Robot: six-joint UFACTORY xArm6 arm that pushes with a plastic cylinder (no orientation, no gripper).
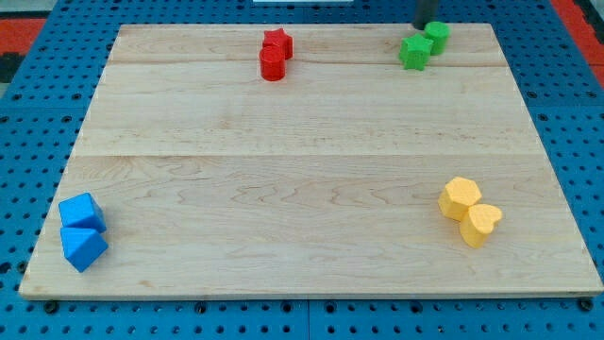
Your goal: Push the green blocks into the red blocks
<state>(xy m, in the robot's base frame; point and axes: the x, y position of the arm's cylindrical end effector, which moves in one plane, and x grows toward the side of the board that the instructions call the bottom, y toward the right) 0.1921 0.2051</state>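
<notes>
Two green blocks sit touching near the view's top right: a green star (pixel 413 52) and a green cylinder (pixel 437 36) just up and right of it. Two red blocks sit touching at the top centre: a red star (pixel 277 42) and a red cylinder (pixel 272 64) just below it. The dark rod comes down from the top edge, and my tip (pixel 424 25) is right behind the green blocks, at the cylinder's upper left. The green pair lies well to the right of the red pair.
Two blue blocks, a cube (pixel 81 212) and a wedge-like block (pixel 84 246), sit at the bottom left. Two yellow blocks (pixel 461 199) (pixel 481 225) sit at the lower right. The wooden board (pixel 302 170) lies on a blue pegboard.
</notes>
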